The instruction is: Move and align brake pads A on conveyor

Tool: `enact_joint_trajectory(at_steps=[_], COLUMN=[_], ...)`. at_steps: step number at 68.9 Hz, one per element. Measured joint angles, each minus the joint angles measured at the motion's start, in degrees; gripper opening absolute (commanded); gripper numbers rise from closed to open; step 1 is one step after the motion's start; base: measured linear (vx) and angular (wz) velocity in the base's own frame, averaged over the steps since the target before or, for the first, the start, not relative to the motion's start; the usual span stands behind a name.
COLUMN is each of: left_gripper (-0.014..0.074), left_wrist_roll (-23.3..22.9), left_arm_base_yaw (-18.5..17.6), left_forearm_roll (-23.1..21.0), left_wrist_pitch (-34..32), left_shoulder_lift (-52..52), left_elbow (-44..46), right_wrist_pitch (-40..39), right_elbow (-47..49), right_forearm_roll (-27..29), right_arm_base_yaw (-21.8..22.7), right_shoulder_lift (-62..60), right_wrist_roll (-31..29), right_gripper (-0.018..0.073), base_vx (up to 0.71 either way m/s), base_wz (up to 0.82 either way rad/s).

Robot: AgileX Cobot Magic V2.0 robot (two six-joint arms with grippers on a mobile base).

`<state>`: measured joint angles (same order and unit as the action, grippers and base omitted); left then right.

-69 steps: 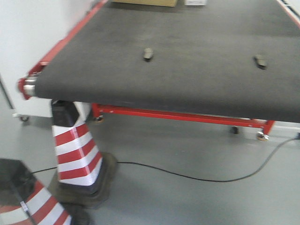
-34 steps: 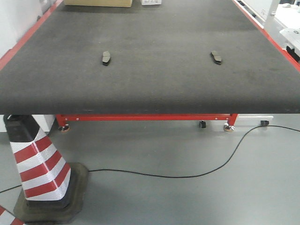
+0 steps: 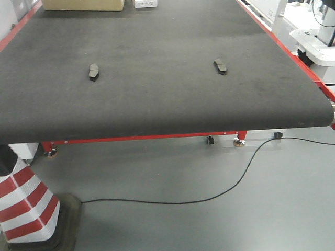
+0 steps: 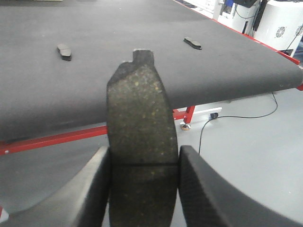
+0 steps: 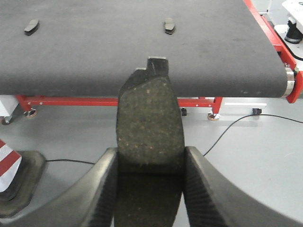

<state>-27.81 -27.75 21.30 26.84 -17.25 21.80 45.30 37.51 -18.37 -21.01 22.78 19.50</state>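
Note:
Two brake pads lie flat on the dark conveyor belt (image 3: 157,63), one on the left (image 3: 93,71) and one on the right (image 3: 220,66). They also show in the left wrist view (image 4: 64,51) (image 4: 192,43) and in the right wrist view (image 5: 31,26) (image 5: 169,25). My left gripper (image 4: 143,161) is shut on a third brake pad (image 4: 139,123), held in front of the belt's near edge above the floor. My right gripper (image 5: 150,163) is shut on a fourth brake pad (image 5: 149,118), also short of the belt's near edge. Neither gripper shows in the front view.
A red and white traffic cone (image 3: 26,204) stands on the grey floor at the lower left. A black cable (image 3: 220,191) runs across the floor under the red frame (image 3: 141,137). A cardboard box (image 3: 82,4) sits at the belt's far end. White equipment (image 3: 314,31) stands to the right.
The front view has swung right and now faces the belt more squarely; the cones have slid off to the lower left, and only one still shows. The two pads on the belt lie as before.

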Motion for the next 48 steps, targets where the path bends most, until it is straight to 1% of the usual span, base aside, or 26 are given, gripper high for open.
enact_joint_trajectory(at_steps=[20, 48], left_gripper=[-0.0006, -0.0006], left_wrist_roll=[0.0, 0.0], left_arm_base_yaw=[0.0, 0.0], left_forearm_roll=[0.0, 0.0], left_wrist_pitch=[0.0, 0.0], left_shoulder_lift=[0.0, 0.0], left_elbow=[0.0, 0.0], right_wrist_pitch=[0.0, 0.0], right_elbow=[0.0, 0.0], right_forearm_roll=[0.0, 0.0], right_arm_base_yaw=[0.0, 0.0], right_shoulder_lift=[0.0, -0.1], right_wrist_roll=[0.0, 0.0], right_gripper=[-0.0004, -0.0004], base_vx=[0.22, 0.34], base_wz=[-0.02, 0.07])
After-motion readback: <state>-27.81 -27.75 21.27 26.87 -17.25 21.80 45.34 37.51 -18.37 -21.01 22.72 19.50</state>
